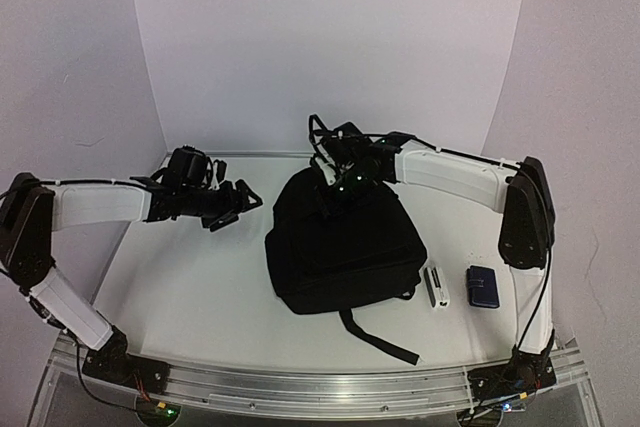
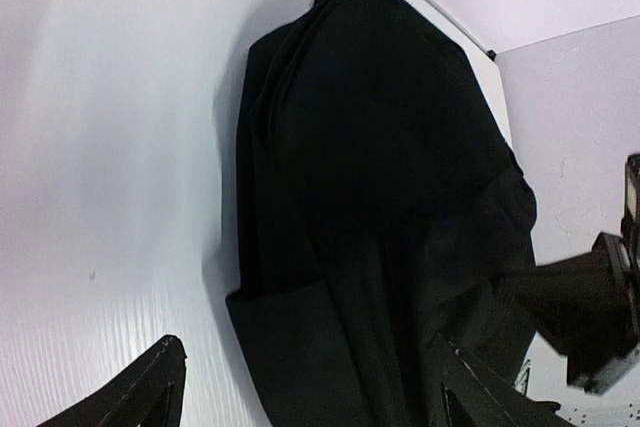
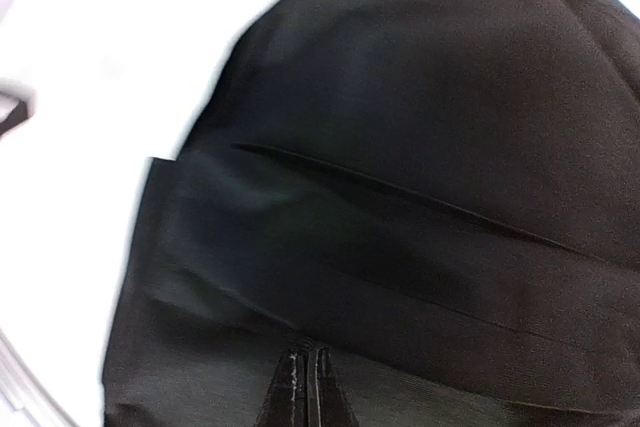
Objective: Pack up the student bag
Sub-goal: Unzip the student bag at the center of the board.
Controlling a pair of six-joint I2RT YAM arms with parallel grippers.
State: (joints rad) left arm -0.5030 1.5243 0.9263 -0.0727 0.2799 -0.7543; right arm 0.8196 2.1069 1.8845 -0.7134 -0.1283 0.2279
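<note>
- The student bag (image 1: 340, 247) looks soft and floppy; pinch its far top edge.
- The left pincer (image 1: 235, 209) is apart; the right pincer (image 3: 306, 367) is pressed together.

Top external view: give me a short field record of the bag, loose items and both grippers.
bag: black backpack, lying mid-table
loose items: small white object and dark-blue case, on the table right of the bag
left gripper: open, left of the bag, apart from it
right gripper: shut, at the bag's far edge; grip on fabric unclear
</note>
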